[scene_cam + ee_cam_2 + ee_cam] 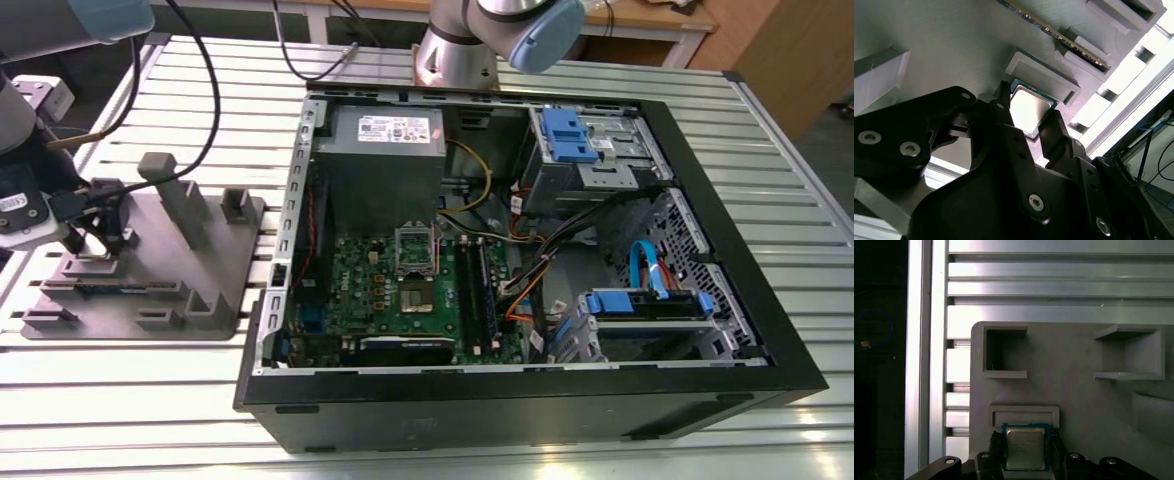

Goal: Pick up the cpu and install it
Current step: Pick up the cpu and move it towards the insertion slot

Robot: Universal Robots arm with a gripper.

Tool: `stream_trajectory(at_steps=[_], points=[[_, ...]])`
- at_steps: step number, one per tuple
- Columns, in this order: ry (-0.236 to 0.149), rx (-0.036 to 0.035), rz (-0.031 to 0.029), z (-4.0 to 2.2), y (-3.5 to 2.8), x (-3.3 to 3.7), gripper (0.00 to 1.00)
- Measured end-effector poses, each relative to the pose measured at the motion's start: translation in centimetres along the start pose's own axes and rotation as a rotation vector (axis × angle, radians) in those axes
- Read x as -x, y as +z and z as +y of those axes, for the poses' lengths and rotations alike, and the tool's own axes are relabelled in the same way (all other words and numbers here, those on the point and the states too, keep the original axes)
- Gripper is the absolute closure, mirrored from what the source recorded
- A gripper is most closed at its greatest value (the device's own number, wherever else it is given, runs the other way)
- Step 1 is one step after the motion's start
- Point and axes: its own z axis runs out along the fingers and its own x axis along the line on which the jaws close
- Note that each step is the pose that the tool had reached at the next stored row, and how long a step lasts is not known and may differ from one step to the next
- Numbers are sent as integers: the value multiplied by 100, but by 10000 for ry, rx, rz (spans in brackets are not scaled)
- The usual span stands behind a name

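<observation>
cpu (1025,449) | in grey fixture plate (1079,385) pocket | fingers (996,446) pinching its sides | raised ledge (1024,413) just beside

1. Exterior view: off-arm, high, angled down across the counter (134,400); wide enough for computer case (534,410) and fixture plate (227,265).
2. First wrist view: close, straight down on fixture plate.
3. Second wrist view: also close, slanted past end effector (1026,112).
4. Both wrist views share the cpu (1025,448) (1029,106).

Slatted aluminium desk (134,400): grey fixture plate (220,285) at the exterior view's left, open black computer case (534,405) beside it.
</observation>
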Motion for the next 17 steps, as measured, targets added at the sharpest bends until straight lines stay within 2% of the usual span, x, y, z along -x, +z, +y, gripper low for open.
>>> stream_trajectory(at_steps=[17], points=[[0,-2,3,-2,47,-11,53]])
